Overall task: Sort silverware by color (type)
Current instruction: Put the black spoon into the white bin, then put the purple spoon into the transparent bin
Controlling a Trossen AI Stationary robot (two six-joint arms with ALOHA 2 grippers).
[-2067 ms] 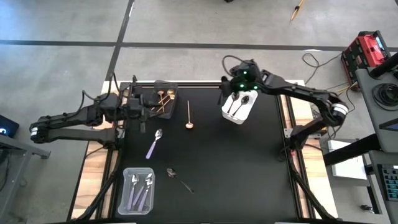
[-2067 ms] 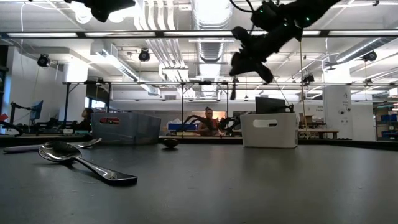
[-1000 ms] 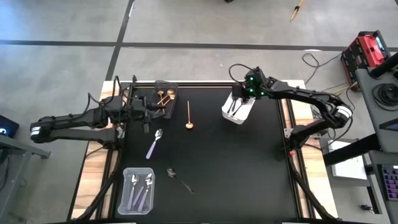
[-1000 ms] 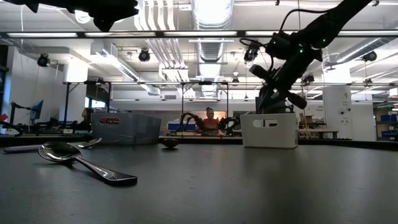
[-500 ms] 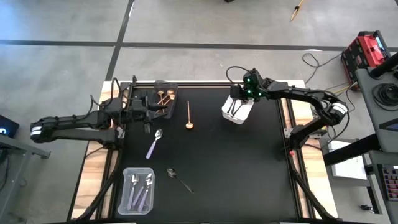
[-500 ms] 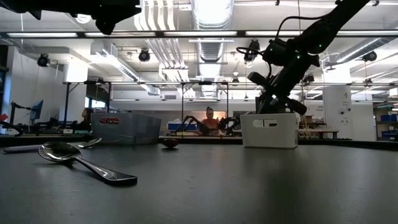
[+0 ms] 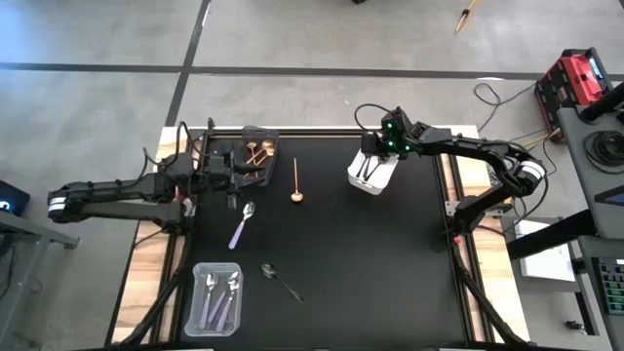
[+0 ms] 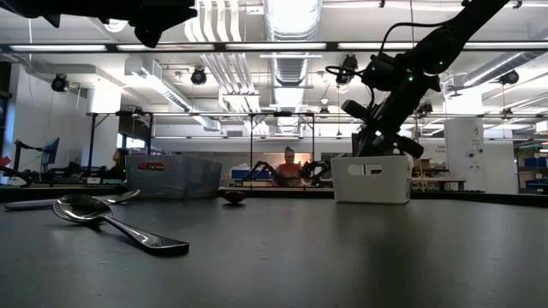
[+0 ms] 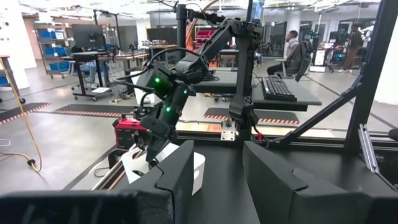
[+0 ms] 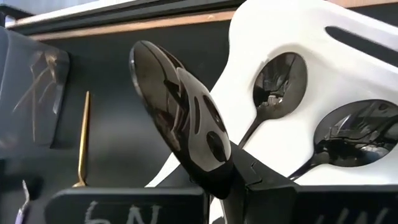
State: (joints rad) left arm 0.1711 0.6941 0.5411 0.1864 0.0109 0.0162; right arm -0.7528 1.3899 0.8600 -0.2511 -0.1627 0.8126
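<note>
Silverware lay sorted by colour across the black table (image 7: pixel 390 253). A dark grey-black spoon (image 10: pixel 186 124) was pinched at its neck between the shut fingers of the right gripper (image 7: pixel 375 154), bowl raised, held over the white bin (image 7: pixel 382 179) at the upper centre-right of the high view. Two more dark spoons (image 10: pixel 280 81) lay inside that bin in the right wrist view. At the upper left of the mat the dark bin (image 7: pixel 255 154) held gold spoons (image 7: pixel 252 151); two could be made out, possibly more. Just right of it one gold spoon (image 7: pixel 296 181) lay alone on the table, bowl toward the lower edge of the picture. Below the dark bin a single lilac-handled spoon (image 7: pixel 242 225) lay slanted on the mat. At the lower left the clear bin (image 7: pixel 193 304) held three lilac-handled spoons (image 7: pixel 220 296) side by side. Just right of that bin one dark spoon (image 7: pixel 277 275) lay loose; in the low view it filled the left foreground (image 8: pixel 111 222).

The left gripper (image 7: pixel 234 168) hovered beside the dark bin, at its left edge, its fingers (image 9: pixel 180 177) parted with nothing between them.

White marks on the right gripper's body, at the lower left of its wrist view, could not be read.
</note>
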